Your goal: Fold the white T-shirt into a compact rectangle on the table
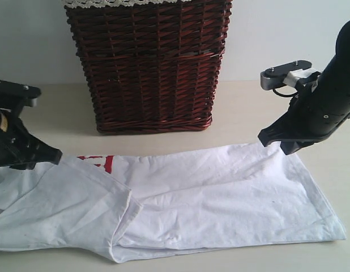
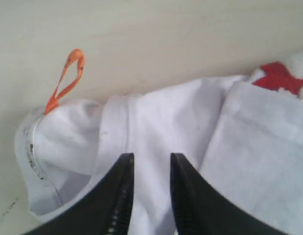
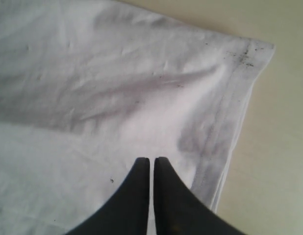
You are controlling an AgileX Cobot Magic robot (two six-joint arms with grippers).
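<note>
**Item:** white T-shirt. One piece, thin cotton.

**Location:** Laid lengthwise on the desk, along its front edge as the exterior view shows it. The collar end is toward the left edge and the hem end toward the right. One flap at the collar end is already folded over the body. A strip of the red band shows at the shirt's far side. The dark wicker basket stands apart from it, toward the back edge.

**Handling, as I judge it:** Light, limp and without stiffness. It will drape and sag from any single hold, and the layers will slide over each other on the smooth desk. It is not fragile. The best holds are the thicker seamed parts: the stitched hem at a corner, and the collar rim beside the orange collar tag. A pinch in mid-cloth would likely take only the top layer.

**My left fingers****:** Parted by a narrow gap, over the collar end near the tag. Cloth shows through the gap but nothing is clamped.

**My right fingers****:** Pressed together, with only a hairline slit between them. They are over the hem end just inside the seam, at the shirt's far right corner. They are clear of the cloth; no fold is visibly caught.
</note>
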